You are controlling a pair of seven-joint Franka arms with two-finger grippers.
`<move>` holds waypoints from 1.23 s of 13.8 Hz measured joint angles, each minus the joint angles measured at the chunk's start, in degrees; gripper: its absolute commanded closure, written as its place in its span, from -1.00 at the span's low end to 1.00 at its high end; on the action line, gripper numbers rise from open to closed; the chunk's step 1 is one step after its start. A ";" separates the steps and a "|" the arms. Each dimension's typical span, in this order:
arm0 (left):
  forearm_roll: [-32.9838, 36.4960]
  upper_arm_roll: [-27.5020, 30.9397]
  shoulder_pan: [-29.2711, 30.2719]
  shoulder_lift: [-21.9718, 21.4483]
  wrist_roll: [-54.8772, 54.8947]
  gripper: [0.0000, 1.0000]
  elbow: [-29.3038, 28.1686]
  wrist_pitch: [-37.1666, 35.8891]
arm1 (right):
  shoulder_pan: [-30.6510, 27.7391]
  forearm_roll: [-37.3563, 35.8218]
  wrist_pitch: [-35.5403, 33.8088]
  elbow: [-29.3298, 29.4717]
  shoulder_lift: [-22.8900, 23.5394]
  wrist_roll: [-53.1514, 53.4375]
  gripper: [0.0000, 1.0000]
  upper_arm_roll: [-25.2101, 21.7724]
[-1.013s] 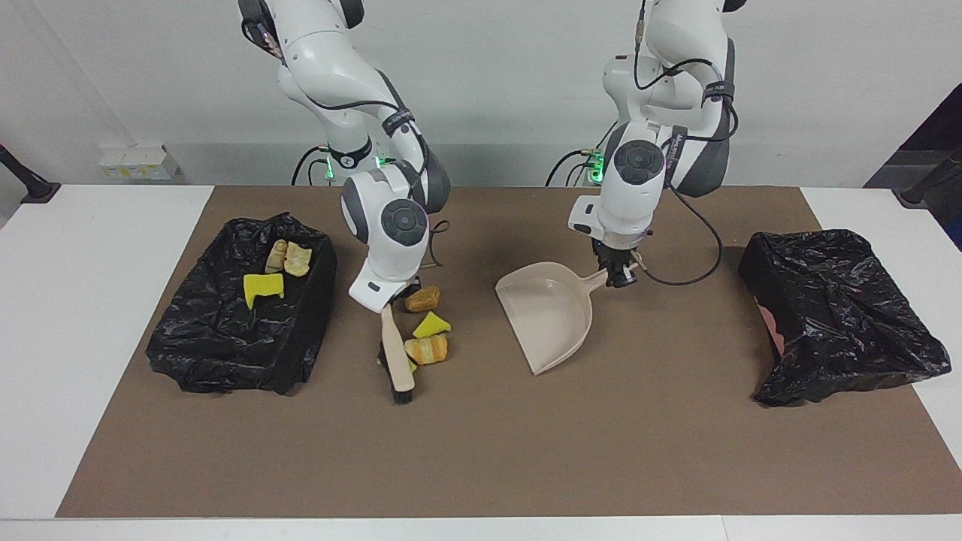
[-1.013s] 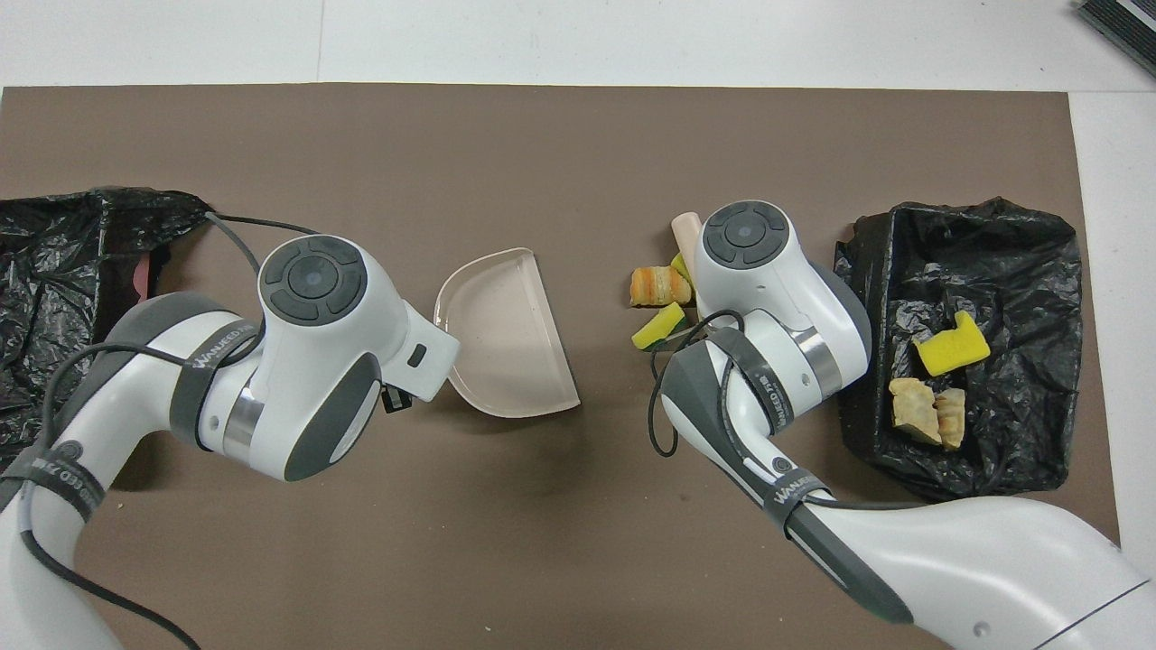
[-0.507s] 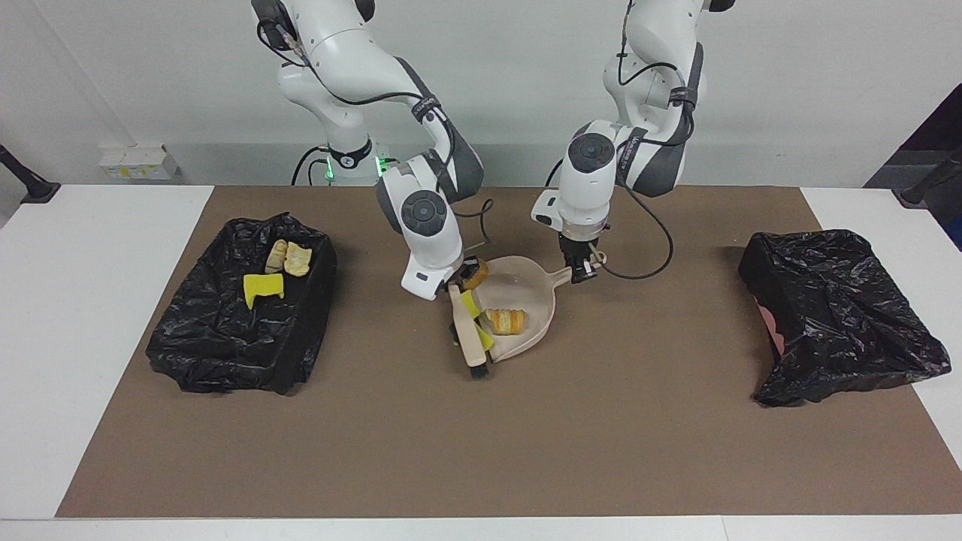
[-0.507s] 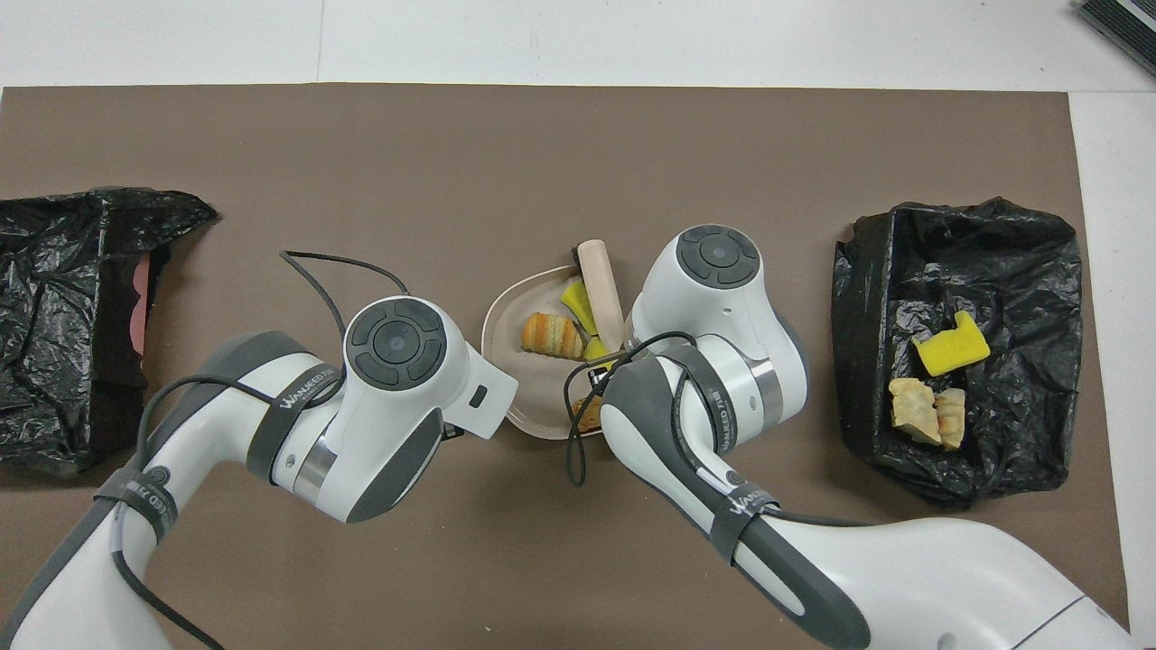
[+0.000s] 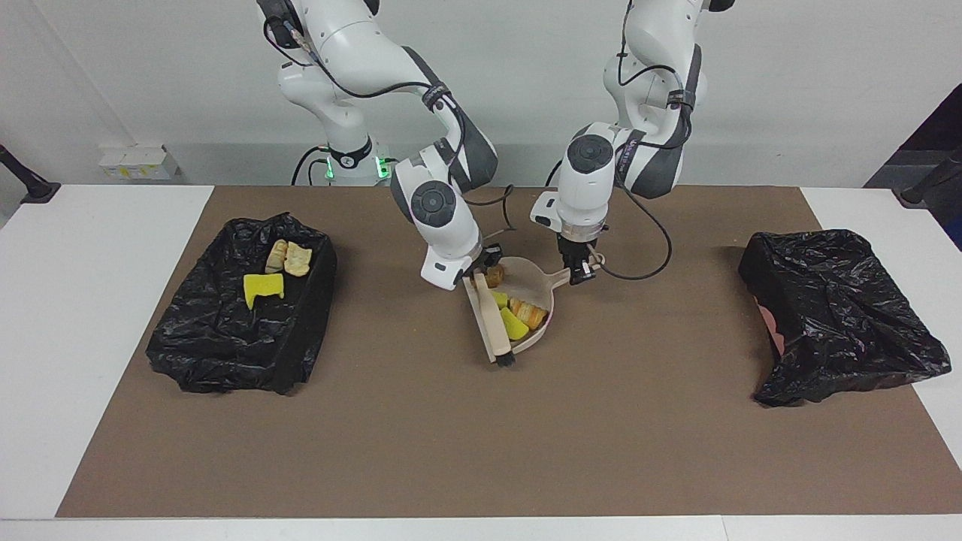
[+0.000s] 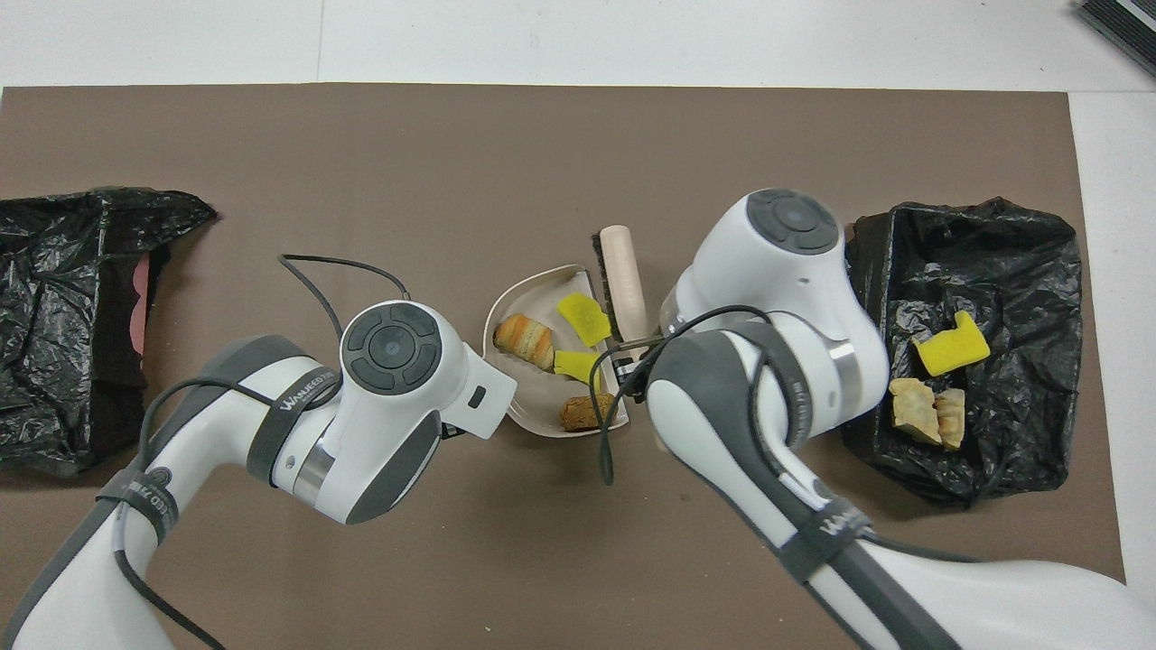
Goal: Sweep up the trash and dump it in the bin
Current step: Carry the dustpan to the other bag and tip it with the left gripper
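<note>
A beige dustpan (image 5: pixel 535 276) lies mid-mat and holds several pieces of trash: a croissant piece (image 5: pixel 530 312), two yellow sponge chunks (image 5: pixel 514 324) and a brown bread piece (image 5: pixel 494 276). My left gripper (image 5: pixel 577 275) is shut on the dustpan's handle. My right gripper (image 5: pixel 481 272) is shut on a beige brush (image 5: pixel 490 321), which is lifting away from the pan's mouth. Overhead, the croissant piece (image 6: pixel 524 340) and the brush (image 6: pixel 623 287) show between the two wrists. The black-lined bin (image 5: pixel 301 330) at the right arm's end holds more trash (image 5: pixel 263 288).
A second black bag-lined bin (image 5: pixel 834 315) sits at the left arm's end of the brown mat (image 5: pixel 481 451). Both arms crowd the mat's middle. A white table edge borders the mat on every side but the back.
The left arm brought the dustpan toward the loose pieces. The right arm's brush pushed them into the pan and now lifts away from its mouth.
</note>
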 measured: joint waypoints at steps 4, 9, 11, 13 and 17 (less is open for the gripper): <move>-4.46 0.46 1.67 0.36 4.40 1.00 -0.66 2.84 | -3.21 -3.42 -7.20 -1.02 -6.14 -2.76 1.00 -0.31; -9.59 0.72 8.12 0.43 12.67 1.00 0.09 3.19 | -1.52 -6.75 -5.21 -7.01 -8.15 -0.63 1.00 -0.08; -10.87 0.87 11.24 0.31 16.85 1.00 1.71 1.59 | 0.98 -6.04 -5.21 -7.49 -8.99 6.36 1.00 0.03; -11.84 0.88 14.41 0.10 19.78 1.00 4.98 -2.23 | 5.13 -3.44 -4.92 -8.73 -9.94 13.74 1.00 0.31; -16.62 0.91 21.70 -0.25 30.54 1.00 11.88 -10.79 | 14.42 -0.40 3.05 -13.94 -9.84 22.32 1.00 0.68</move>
